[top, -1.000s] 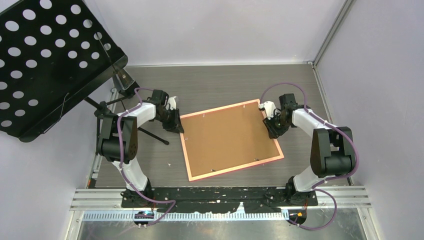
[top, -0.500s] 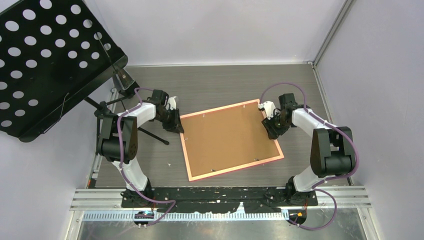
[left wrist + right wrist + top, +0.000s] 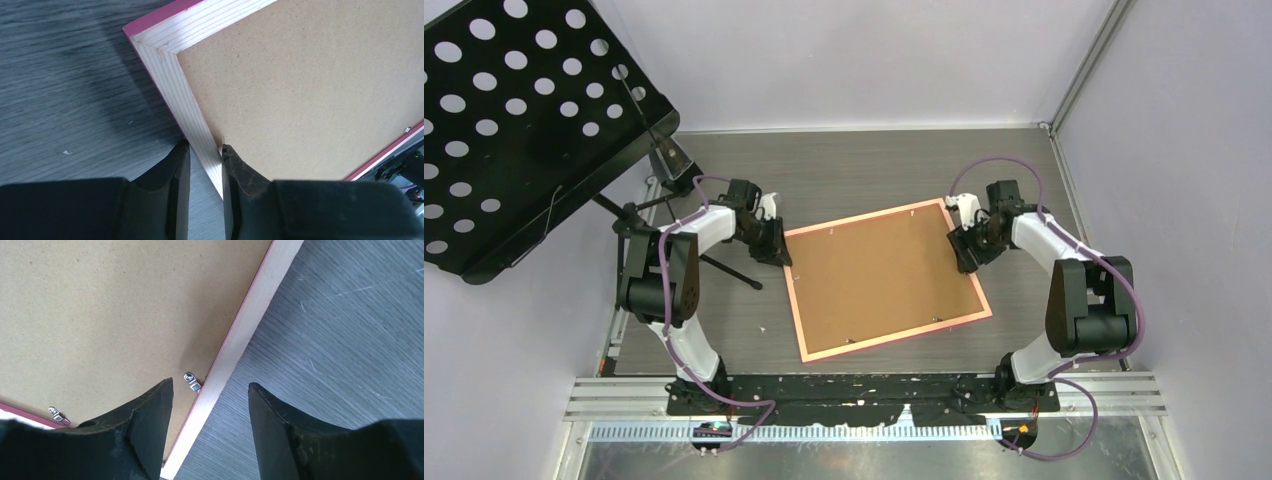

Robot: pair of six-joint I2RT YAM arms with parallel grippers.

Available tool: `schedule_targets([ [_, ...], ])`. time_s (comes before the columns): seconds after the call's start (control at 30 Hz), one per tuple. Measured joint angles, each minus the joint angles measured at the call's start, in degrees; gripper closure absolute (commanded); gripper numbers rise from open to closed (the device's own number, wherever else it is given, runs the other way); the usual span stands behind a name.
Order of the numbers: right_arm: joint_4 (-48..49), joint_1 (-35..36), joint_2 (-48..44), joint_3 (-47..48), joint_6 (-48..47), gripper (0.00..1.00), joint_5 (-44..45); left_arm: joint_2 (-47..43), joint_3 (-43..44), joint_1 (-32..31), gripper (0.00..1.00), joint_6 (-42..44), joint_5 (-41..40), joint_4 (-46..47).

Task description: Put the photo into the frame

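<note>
The frame (image 3: 894, 335) was laid face down on the grey worktop (image 3: 854, 170), turned a little askew, with its brown backing board (image 3: 882, 275) seated inside the pink-orange rim. Small metal clips (image 3: 191, 381) were seen along the inner edge of the board. The photo was not shown in any view, and whether it lay under the board could not be told.

The left tool (image 3: 204, 150) was clamped on the frame's left rail, close to the far-left corner, one finger outside the rail and one on the board side. The right tool (image 3: 210, 385) was held over the right rail near its middle with its fingers spread apart. The rail and one clip were seen between them, and nothing was gripped.

A black perforated music stand (image 3: 514, 130) was set at the far left, tilted over the worktop's corner, and its thin legs (image 3: 724, 265) were spread just beside the left arm, apart from the frame.

Compared with a second before, the right tool's fingers had been widened and the tool had been shifted slightly toward the far corner. The frame and the left tool were left unchanged.
</note>
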Motion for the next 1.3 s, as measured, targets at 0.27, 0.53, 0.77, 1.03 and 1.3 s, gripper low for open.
schedule_targets([
  [0.27, -1.4, -3.0, 0.0, 0.0, 0.5, 0.44, -1.9, 0.0, 0.0, 0.0, 0.73, 0.1, 0.0, 0.0],
  [0.53, -2.5, -4.3, 0.0, -1.4, -0.9, 0.48, -3.4, 0.0, 0.0, 0.0, 0.62, 0.6, -0.1, 0.0],
  [0.77, -3.2, -4.3, 0.8, -2.2, -2.2, 0.51, -4.5, -0.1, 0.1, -0.1, 0.34, 0.8, 1.6, 0.2],
  [1.03, -3.3, -4.5, 1.3, -2.3, -2.6, 0.50, -5.7, -2.4, -0.1, -0.6, 0.21, 2.1, 0.3, 0.3],
  [1.3, -3.5, -4.6, -0.4, -2.3, -2.6, 0.36, -6.0, -9.7, -0.6, -2.1, 0.10, 4.3, -2.8, 0.3],
])
